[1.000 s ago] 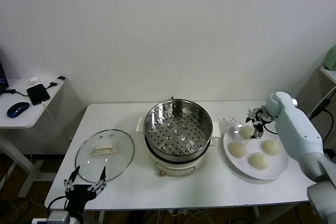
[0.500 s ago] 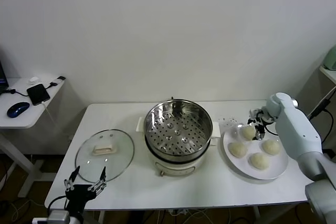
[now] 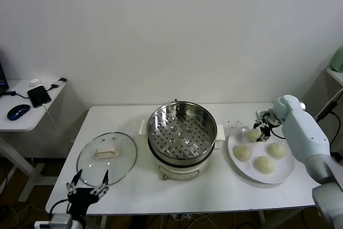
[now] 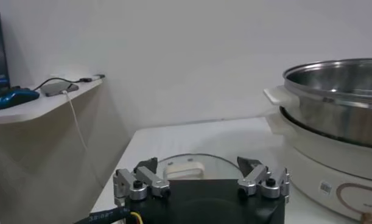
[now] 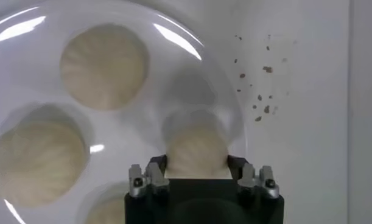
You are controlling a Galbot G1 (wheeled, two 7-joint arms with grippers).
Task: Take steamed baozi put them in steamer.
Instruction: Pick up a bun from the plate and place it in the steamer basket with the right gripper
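Since a second ago my right gripper [image 5: 196, 167] has narrowed around the far baozi [image 5: 196, 151], fingers flanking its soft, light sides; squeeze gently. Left gripper [image 4: 201, 176] parked, spread wide.

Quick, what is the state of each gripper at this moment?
Left gripper: open, holding nothing.
Right gripper: jaws on both sides of a baozi on the plate; grip cannot be told.
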